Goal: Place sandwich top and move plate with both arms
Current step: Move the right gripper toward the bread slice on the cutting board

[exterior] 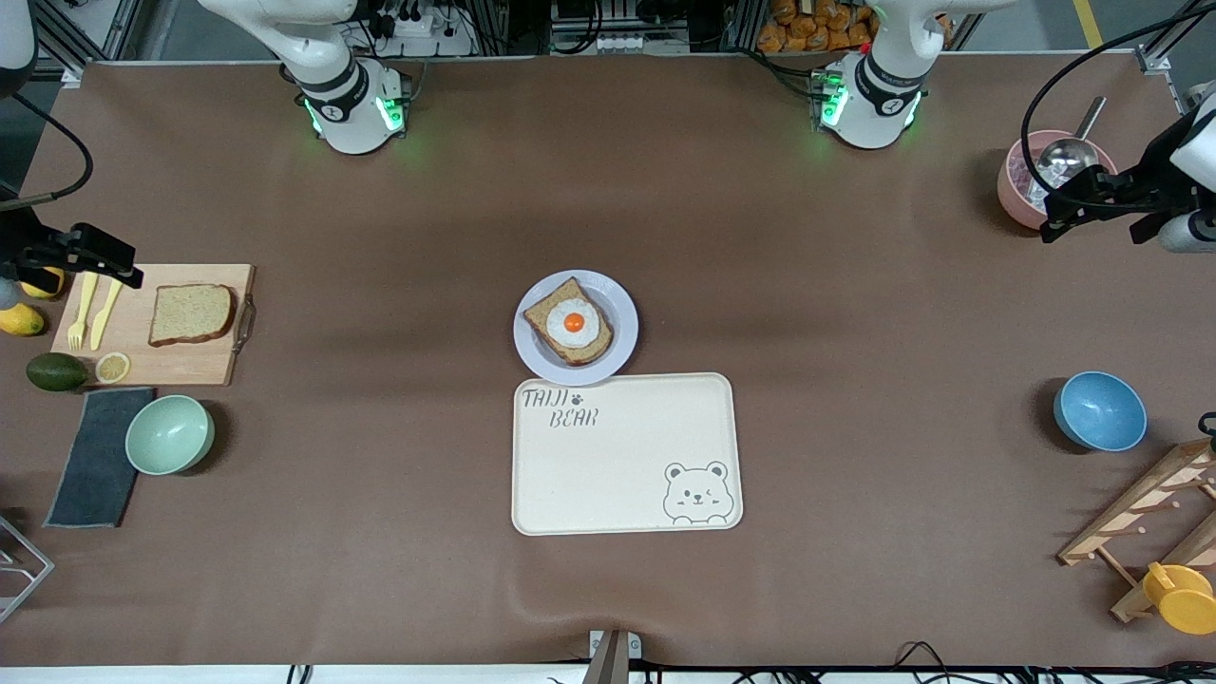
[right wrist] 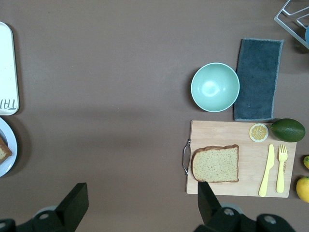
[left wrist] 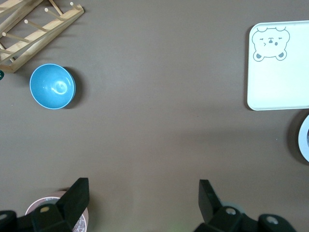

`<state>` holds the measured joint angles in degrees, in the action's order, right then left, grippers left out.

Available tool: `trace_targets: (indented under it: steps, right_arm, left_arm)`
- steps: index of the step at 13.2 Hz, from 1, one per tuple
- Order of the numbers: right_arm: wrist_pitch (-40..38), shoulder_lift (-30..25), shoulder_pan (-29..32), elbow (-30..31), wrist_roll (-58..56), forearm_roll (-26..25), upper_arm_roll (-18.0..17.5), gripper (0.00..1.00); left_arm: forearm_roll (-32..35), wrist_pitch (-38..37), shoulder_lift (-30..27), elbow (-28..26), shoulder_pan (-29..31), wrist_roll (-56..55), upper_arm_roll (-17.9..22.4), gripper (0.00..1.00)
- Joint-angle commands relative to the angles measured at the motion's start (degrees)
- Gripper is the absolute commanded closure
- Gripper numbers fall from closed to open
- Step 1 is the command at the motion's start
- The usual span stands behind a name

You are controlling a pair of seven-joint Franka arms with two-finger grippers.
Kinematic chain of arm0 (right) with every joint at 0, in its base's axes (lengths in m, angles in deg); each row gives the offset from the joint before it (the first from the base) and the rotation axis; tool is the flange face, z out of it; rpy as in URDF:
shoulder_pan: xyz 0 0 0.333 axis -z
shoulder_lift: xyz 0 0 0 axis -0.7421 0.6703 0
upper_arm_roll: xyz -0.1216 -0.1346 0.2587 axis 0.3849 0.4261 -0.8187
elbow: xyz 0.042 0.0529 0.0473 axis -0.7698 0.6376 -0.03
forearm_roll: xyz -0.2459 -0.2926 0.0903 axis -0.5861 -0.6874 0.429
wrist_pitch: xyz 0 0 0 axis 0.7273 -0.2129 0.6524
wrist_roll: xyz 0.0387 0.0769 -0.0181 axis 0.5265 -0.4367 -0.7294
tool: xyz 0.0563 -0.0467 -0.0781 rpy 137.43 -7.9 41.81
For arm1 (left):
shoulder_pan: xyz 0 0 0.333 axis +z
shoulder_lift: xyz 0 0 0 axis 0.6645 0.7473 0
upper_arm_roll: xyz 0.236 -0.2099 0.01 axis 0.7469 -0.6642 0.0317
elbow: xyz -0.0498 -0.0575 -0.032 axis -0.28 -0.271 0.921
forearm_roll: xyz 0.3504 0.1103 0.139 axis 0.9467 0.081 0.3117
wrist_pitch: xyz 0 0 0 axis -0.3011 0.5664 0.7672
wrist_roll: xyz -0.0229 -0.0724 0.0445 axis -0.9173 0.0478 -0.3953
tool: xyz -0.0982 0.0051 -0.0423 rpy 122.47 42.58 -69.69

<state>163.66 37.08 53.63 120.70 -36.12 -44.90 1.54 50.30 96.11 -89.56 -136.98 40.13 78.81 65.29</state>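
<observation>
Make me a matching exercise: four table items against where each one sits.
Items:
1. plain brown bread slice
2. egg-topped bread slice
3. metal ladle
4. cream rectangular bear-print tray

Places:
A. in the pink bowl
B. on the wooden cutting board
C. beside the plate, nearer the front camera
D. on the round pale plate

Pairs: 1-B, 2-D, 3-A, 4-C

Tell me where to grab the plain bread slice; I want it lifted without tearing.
Judging by its pose, come straight down on the bread slice: it lies flat on the cutting board, crusts exposed. Pinch across its straight side crusts, avoiding the rounded top.
</observation>
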Motion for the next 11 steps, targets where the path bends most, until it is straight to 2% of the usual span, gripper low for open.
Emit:
trace_targets:
  steps: [1,6,8,11]
  right_arm:
    - [-0.1,0.1,0.3,-0.3,-0.2,-0.9,-0.1,0.0]
    - [0.1,0.6,0.8,-0.4,-0.3,-0.9,-0.1,0.0]
    - [0.8,1.1,1.7,-0.3,-0.3,-0.8,-0.1,0.0]
    - [2.2,3.6,6.0,-0.2,-4.7,0.0,-0.1,0.0]
  left_arm:
    - [0.2,-0.8,0.6,1.3,0.3,0.2,0.0,0.0]
    - [0.1,-1.1,1.5,1.2,0.2,-0.1,0.0,0.0]
    - [0.2,-1.2,1.3,1.3,0.0,-3.3,-0.2,0.0]
    - [0.1,-1.3,1.3,1.1,0.2,-4.1,-0.2,0.0]
